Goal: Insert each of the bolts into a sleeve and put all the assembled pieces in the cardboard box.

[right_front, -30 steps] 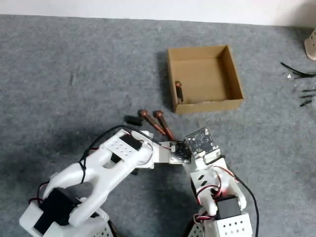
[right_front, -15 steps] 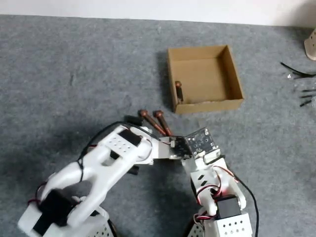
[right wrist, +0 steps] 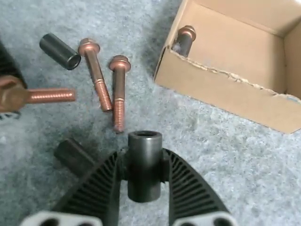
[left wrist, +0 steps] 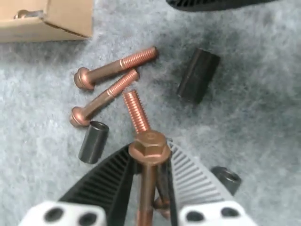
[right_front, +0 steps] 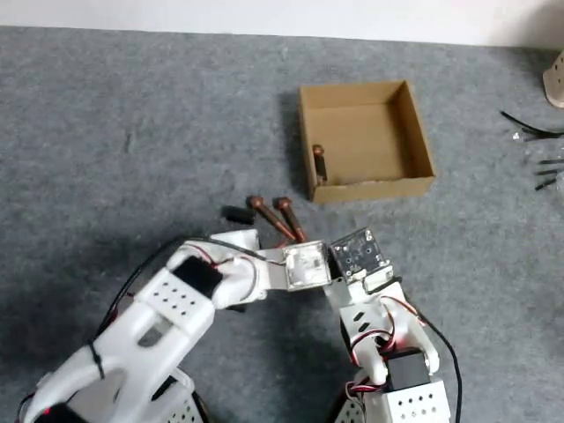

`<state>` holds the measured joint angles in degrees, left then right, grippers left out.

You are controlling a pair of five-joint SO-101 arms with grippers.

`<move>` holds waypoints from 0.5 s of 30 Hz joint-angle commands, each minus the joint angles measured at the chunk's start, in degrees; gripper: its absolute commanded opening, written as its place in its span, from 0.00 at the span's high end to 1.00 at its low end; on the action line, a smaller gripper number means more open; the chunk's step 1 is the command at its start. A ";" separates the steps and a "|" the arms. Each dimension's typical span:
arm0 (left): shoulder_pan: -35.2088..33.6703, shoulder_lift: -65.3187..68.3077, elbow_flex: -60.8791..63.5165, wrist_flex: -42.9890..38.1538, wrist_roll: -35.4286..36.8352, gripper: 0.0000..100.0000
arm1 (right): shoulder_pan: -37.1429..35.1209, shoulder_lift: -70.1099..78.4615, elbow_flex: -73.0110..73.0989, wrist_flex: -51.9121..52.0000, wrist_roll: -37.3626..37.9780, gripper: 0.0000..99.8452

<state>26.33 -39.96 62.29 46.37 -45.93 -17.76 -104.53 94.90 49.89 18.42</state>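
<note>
Wrist views: the left jaws clamp a copper-coloured hex-head bolt (left wrist: 139,115) over the grey felt table (left wrist: 263,108), while the right jaws grip a black cylindrical sleeve (right wrist: 144,167) near the brown cardboard box (right wrist: 221,96). The thread should meet the bore squarely, both parts on 1 axis, before any push.

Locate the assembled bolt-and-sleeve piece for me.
In the high view the assembled piece sits inside the cardboard box, in its near left corner, just beyond the two loose bolts.
</note>
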 commanded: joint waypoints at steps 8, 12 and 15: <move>-1.01 -3.30 2.86 -3.96 0.53 0.88 | 0.57 -0.57 -0.31 -2.15 -0.18 1.00; -4.35 -3.30 2.68 -4.31 0.44 0.79 | 0.57 -0.66 0.48 -2.33 -0.18 1.00; -6.20 -3.30 2.77 -5.63 -2.02 0.82 | 0.57 -0.66 1.80 -3.65 -0.09 1.00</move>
<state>22.20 -41.98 66.95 42.59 -46.73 -17.76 -104.53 95.43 49.19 18.42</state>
